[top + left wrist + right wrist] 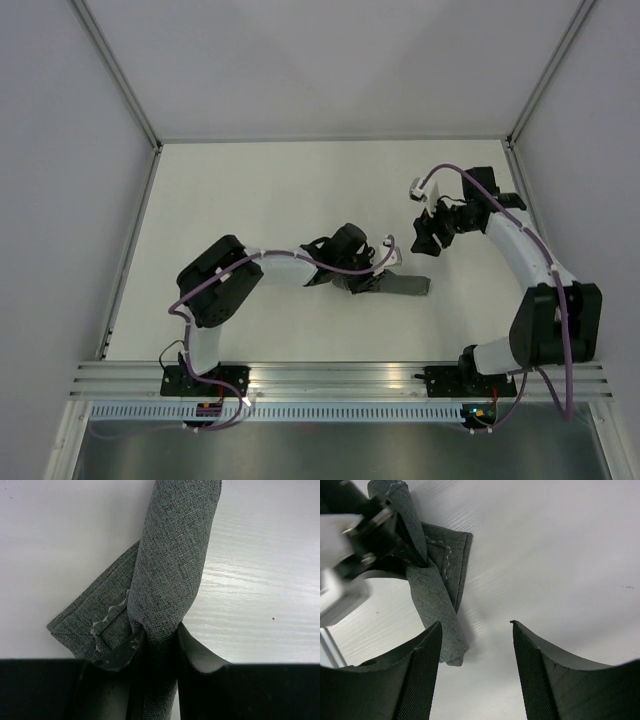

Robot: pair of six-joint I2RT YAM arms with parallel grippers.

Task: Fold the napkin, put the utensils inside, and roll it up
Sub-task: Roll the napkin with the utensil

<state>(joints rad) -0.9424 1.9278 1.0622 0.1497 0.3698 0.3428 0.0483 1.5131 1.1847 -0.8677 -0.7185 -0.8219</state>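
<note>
A dark grey woven fabric napkin [408,285], rolled into a slim tube with a loose stitched corner flap jutting out beside it, lies on the white worktop [280,180] near its middle. The left claw [159,635] is clenched on the roll near its middle, one finger on each side. The right claw [476,630] is released, its jaws wide with nothing between them, and hovers near one end of the roll without touching it. No utensils show, and it cannot be told whether any sit inside. The cloth looks light, soft and limp, and likely to unroll if let go. A hold across the tube's middle, pinning the loose flap, seems safest.
</note>
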